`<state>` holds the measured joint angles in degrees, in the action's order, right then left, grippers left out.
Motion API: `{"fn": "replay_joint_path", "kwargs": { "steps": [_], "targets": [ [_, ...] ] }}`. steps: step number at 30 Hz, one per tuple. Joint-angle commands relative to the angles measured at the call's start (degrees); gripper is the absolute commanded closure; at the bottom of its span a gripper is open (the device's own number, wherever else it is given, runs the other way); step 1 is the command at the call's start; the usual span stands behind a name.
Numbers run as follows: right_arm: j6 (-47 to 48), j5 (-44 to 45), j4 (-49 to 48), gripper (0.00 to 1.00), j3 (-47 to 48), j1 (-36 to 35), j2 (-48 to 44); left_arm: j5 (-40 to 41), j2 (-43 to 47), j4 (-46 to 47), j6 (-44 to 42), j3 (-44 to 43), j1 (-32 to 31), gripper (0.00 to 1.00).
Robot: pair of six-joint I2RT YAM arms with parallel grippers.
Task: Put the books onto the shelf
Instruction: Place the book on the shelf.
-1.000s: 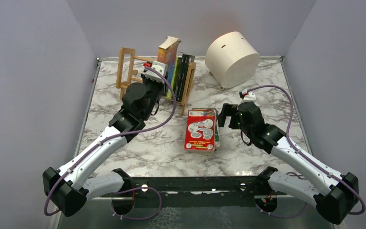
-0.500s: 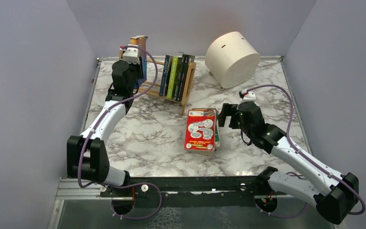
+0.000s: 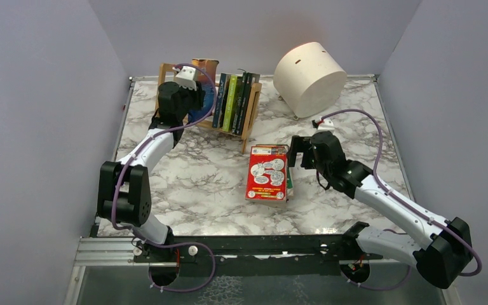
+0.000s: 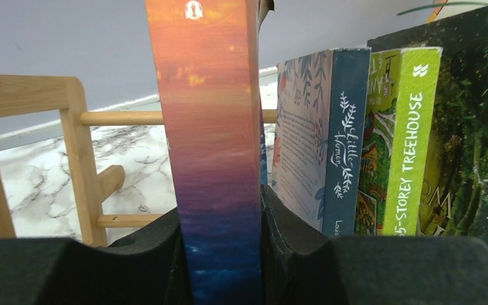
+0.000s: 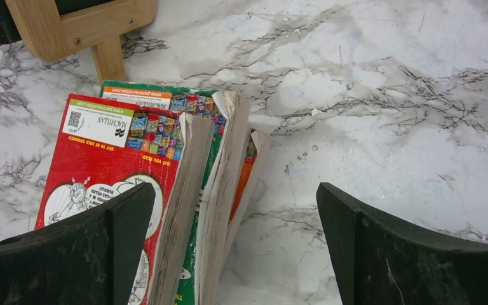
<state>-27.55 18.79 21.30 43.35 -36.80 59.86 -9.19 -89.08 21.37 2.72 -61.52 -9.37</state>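
Observation:
The light-wood shelf (image 3: 168, 95) stands at the back left with a blue book (image 3: 220, 100), a lime green one (image 3: 231, 105) and black ones (image 3: 246, 100) upright at its right end. My left gripper (image 3: 194, 95) is shut on a book with an orange-to-purple-to-blue spine (image 4: 210, 127), held upright inside the shelf (image 4: 76, 121) just left of the blue book (image 4: 346, 127). A pile of books lies flat mid-table with a red one (image 3: 268, 173) on top. My right gripper (image 5: 232, 197) hangs open over the pile's right edge, above the red book (image 5: 111, 165) and the green one (image 5: 159, 95).
A cream cylindrical drum (image 3: 309, 77) lies on its side at the back right. Grey walls close in the marble table (image 3: 184, 203) on three sides. The shelf's foot (image 5: 108, 57) stands just beyond the pile.
My left arm swung the held book from beside the shelved books to the shelf's left end, then back right into the shelf. My right gripper crept slightly toward the pile, still open.

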Motion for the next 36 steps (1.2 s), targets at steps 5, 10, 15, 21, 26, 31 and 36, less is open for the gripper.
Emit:
{"fn": "replay_joint_path", "kwargs": {
  "steps": [5,10,15,21,26,31,36],
  "targets": [
    [0.91,1.06,-2.51,0.02,2.39,-0.44,0.14,-5.02,-1.97,10.98,1.15,-5.09,0.58,1.0],
    [1.04,1.16,-2.58,0.02,2.62,-0.47,0.4,-5.65,-2.97,10.98,1.4,-5.1,0.62,1.0],
    [1.17,1.21,-2.49,0.02,2.66,-0.44,0.4,-6.39,-3.97,10.98,1.99,-5.03,0.58,1.0],
    [1.18,1.15,-2.58,0.02,2.49,-0.47,0.55,-7.02,-5.01,11.06,2.59,-5.02,0.59,1.0],
    [1.17,1.08,-2.84,0.02,2.3,-0.47,0.86,-7.39,-5.79,11.24,3.06,-5.45,0.52,1.0],
    [1.26,1.06,-2.84,0.02,2.11,-0.42,0.73,-8.2,-6.52,11.48,3.0,-5.85,0.41,1.0],
    [1.22,1.08,-2.94,0.02,2.09,-0.42,0.7,-8.4,-7.28,11.59,2.6,-5.96,0.4,1.0]
  ]
}}
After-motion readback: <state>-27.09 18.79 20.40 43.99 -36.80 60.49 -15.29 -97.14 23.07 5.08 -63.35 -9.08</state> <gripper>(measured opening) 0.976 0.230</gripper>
